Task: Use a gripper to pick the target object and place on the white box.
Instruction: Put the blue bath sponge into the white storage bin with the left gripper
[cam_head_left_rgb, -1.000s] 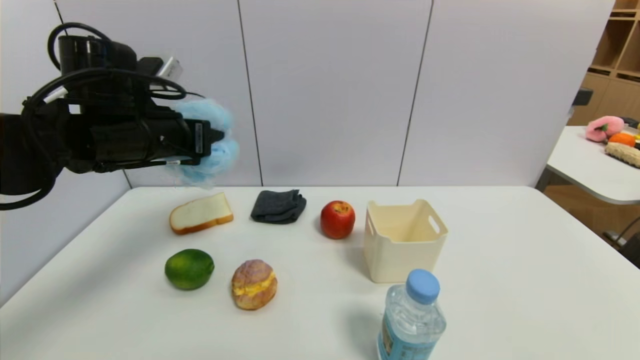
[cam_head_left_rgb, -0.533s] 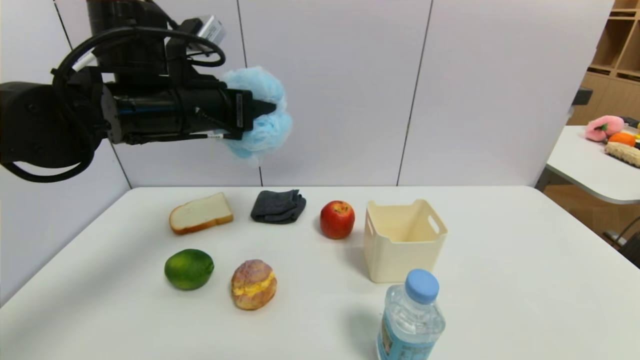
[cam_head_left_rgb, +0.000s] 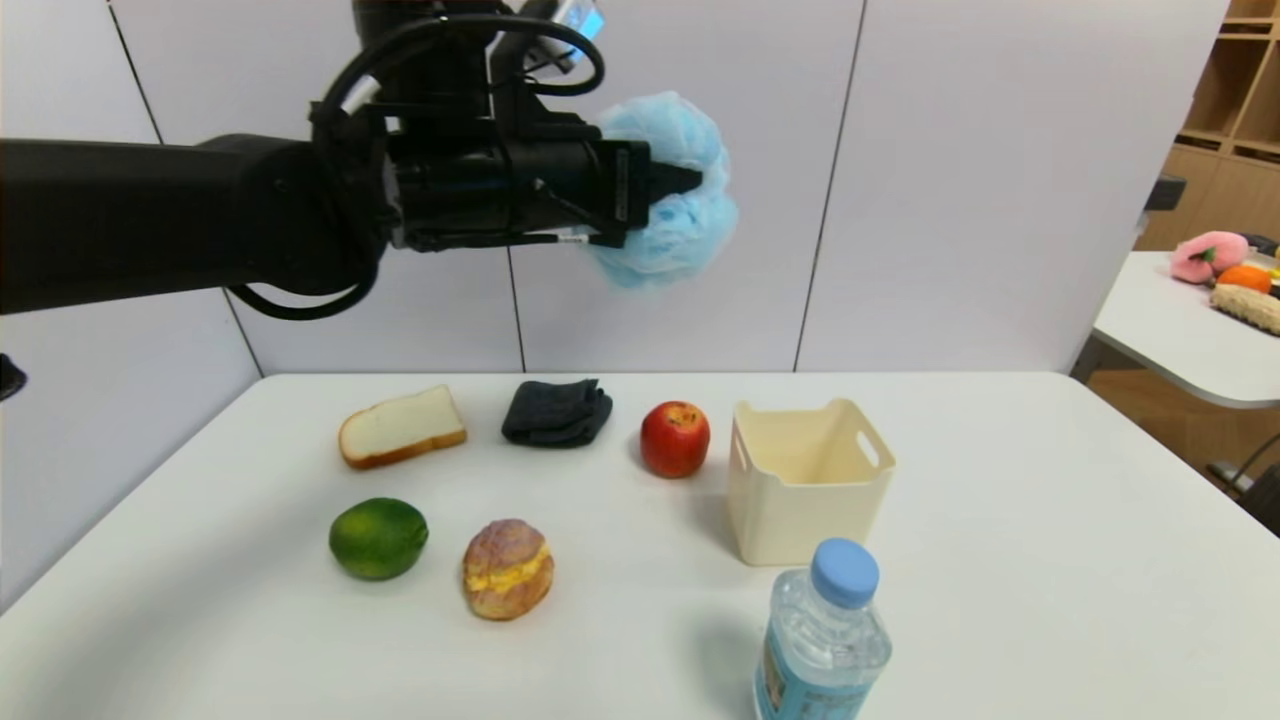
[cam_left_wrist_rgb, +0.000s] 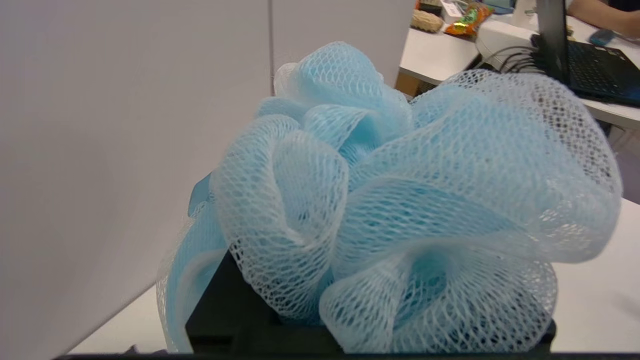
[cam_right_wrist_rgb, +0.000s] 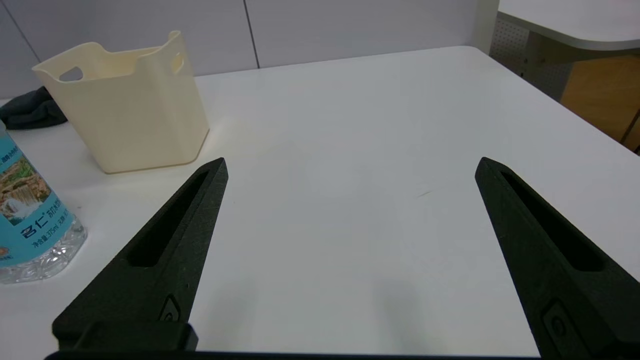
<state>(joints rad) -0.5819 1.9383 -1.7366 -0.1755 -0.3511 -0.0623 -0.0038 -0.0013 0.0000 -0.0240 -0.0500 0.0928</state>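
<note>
Light-blue mesh, the bath pouf (cam_head_left_rgb: 675, 215) has moved rightward and higher since the earlier frames, now above the apple (cam_head_left_rgb: 675, 440) and clear of the worktop (cam_head_left_rgb: 1000, 520). Behind the blue-capped bottle (cam_head_left_rgb: 828, 640), the cream-white box (cam_head_left_rgb: 805, 515) shows an empty interior. Farther up, the left gripper (cam_head_left_rgb: 675, 190) grasps the pouf, jaws partly apart around its netting. The idle right gripper (cam_right_wrist_rgb: 351, 162) hovers over the worktop, spread wide.

The bread (cam_head_left_rgb: 402, 428) is far left, behind the lime (cam_head_left_rgb: 379, 539). The bottle (cam_head_left_rgb: 824, 640) is nearer than the box (cam_head_left_rgb: 805, 490).
</note>
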